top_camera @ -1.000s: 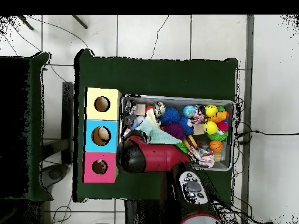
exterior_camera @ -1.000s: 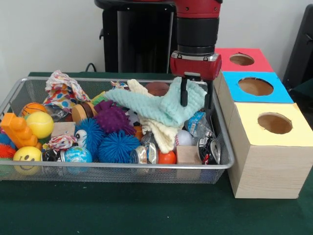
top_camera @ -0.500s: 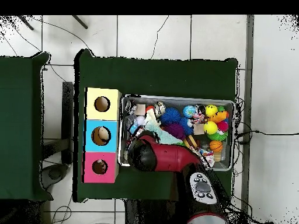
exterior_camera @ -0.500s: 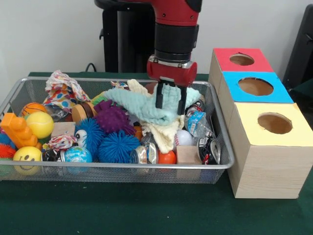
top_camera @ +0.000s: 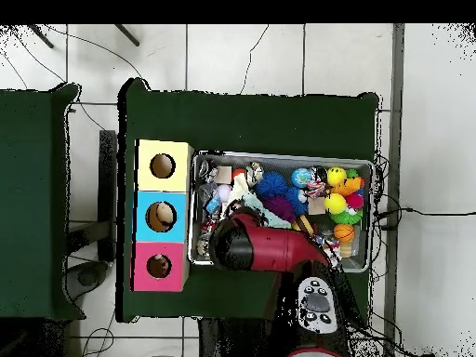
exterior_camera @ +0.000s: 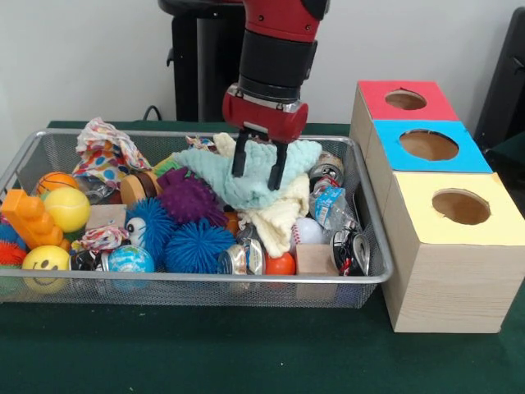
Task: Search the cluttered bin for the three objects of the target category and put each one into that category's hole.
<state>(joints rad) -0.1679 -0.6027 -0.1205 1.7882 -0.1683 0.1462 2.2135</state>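
Observation:
My gripper (exterior_camera: 257,167) hangs open over the middle of the wire bin (exterior_camera: 197,283), its fingertips (exterior_camera: 239,164) down at a mint-green knitted cloth (exterior_camera: 221,176). The cloth lies draped over a cream cloth (exterior_camera: 275,220); whether the fingers touch it I cannot tell. Right of the bin stand three boxes with round holes: red (exterior_camera: 406,99), blue (exterior_camera: 428,145) and yellow (exterior_camera: 461,207). In the overhead view the red arm (top_camera: 260,249) covers the gripper and part of the cloths; the boxes (top_camera: 163,216) sit left of the bin.
The bin is full: a polka-dot cloth (exterior_camera: 105,152), a purple spiky ball (exterior_camera: 190,199), blue spiky balls (exterior_camera: 197,245), yellow balls (exterior_camera: 67,208), an orange block (exterior_camera: 31,217), crushed cans (exterior_camera: 351,250), a wooden block (exterior_camera: 316,258), a baseball (exterior_camera: 308,231).
The arm has swung from the bin's box-side end toward its middle, and the gripper now sits over the mint-green cloth. The cloth looks slightly bunched.

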